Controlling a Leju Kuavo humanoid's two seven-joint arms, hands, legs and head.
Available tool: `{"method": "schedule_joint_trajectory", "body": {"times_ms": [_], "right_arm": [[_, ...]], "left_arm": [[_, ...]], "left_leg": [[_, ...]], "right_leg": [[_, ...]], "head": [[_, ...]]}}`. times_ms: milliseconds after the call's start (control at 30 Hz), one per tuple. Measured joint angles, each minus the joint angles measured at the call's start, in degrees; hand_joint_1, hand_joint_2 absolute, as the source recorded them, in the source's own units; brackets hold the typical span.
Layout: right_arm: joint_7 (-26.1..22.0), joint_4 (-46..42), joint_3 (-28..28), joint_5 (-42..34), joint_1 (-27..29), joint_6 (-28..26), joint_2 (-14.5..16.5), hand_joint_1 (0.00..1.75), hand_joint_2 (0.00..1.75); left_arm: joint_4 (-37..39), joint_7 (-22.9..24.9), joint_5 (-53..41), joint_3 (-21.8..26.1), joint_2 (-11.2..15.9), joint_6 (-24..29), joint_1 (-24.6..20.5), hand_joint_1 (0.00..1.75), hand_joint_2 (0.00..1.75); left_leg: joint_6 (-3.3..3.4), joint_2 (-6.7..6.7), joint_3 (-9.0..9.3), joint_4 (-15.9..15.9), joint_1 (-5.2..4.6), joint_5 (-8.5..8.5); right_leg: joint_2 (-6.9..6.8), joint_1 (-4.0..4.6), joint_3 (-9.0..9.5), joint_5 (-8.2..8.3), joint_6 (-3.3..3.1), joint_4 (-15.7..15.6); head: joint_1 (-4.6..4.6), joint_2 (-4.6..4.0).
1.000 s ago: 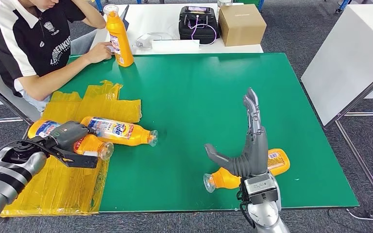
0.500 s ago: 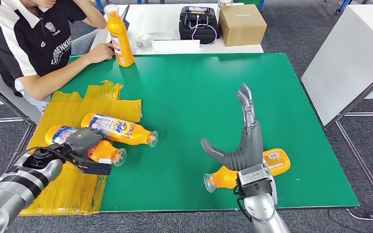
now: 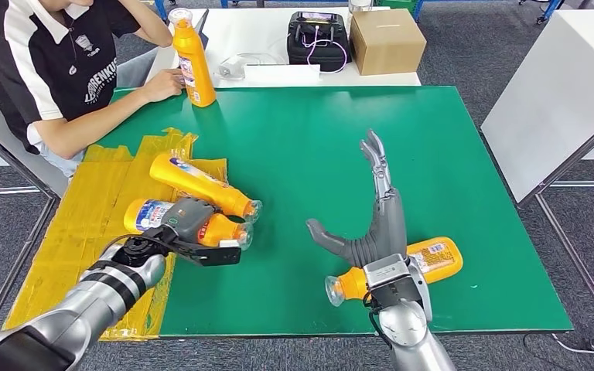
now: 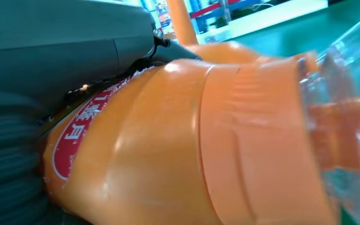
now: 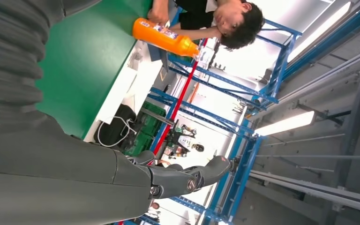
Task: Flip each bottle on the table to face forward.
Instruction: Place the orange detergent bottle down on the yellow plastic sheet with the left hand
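Left hand (image 3: 188, 222) grips a bottle (image 3: 220, 229) mid-body; smooth rigid plastic, likely slippery; right hand (image 3: 373, 216) spread

Head cam sits high, looking forward and down over the whole green table (image 3: 317, 147). Left wrist cam is pressed close against a lying orange bottle (image 4: 192, 150); right wrist cam, turned sideways, looks along the tabletop to the person (image 5: 234, 23), shared with head view.

I see open green desk (image 3: 309, 147) between my two hands; left of it, two lying bottles (image 3: 201, 185) crowd together, and a person's arm (image 3: 100, 116) blocks the far-left corner beside an upright bottle (image 3: 192, 58).
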Motion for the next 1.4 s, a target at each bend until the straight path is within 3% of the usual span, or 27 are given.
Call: {"method": "schedule_joint_trajectory", "body": {"times_ms": [167,300,567,733,900,1067,1400], "right_arm": [[0.6,0.3,0.2,0.7,0.0,-0.1,0.6,0.0,1.75],[0.7,0.5,0.3,0.9,0.0,-0.2,0.9,0.0,1.75],[0.7,0.5,0.2,1.0,0.0,-0.2,0.9,0.0,1.75],[0.9,0.7,0.3,1.3,0.0,-0.2,1.1,0.0,1.75],[1.0,1.4,0.3,1.4,0.0,-0.2,1.5,0.0,1.75],[1.1,2.1,0.3,1.4,0.0,-0.4,1.5,0.0,1.75],[1.4,3.4,0.4,1.5,-0.1,-0.9,1.5,0.0,1.75]], "left_arm": [[2.2,1.5,1.7,3.4,-4.9,3.8,-0.6,1.75,1.75],[2.7,1.2,2.8,7.2,-7.3,5.5,-1.0,1.75,1.75],[3.0,1.0,3.2,9.8,-8.9,6.0,-1.0,1.75,1.75],[2.9,2.1,2.2,12.4,-9.6,10.1,-1.0,1.75,1.75],[3.9,10.0,-7.0,14.0,-8.7,12.0,-1.6,1.75,1.75],[7.8,19.3,-18.6,14.0,-6.1,9.9,-3.1,1.75,1.75],[12.0,24.8,-26.0,13.7,-3.5,8.7,-3.5,1.75,1.75]], "left_leg": [[0.0,0.04,-0.01,0.0,0.0,0.0],[0.0,0.04,-0.04,0.0,0.0,0.0],[-0.01,0.1,-0.08,0.0,0.01,0.0],[-0.01,0.12,-0.08,0.0,0.01,0.0],[-0.01,0.15,-0.09,0.0,0.01,0.0],[-0.01,0.22,-0.08,0.0,0.02,0.0],[-0.03,0.18,-0.1,0.0,0.03,0.01]], "right_leg": [[0.03,0.0,-0.03,0.02,0.03,0.0],[0.03,0.0,-0.05,0.02,0.03,0.0],[0.05,0.02,-0.11,0.01,0.02,0.0],[0.05,0.02,-0.11,0.01,0.02,0.0],[0.06,0.02,-0.11,0.01,0.02,0.0],[0.1,0.03,-0.14,0.01,0.02,0.0],[0.1,0.02,-0.14,0.01,0.02,0.0]], "head": [[0.01,0.0],[0.0,0.0],[0.0,0.0],[0.0,0.0],[0.0,0.0],[-0.01,0.0],[0.01,0.0]]}}
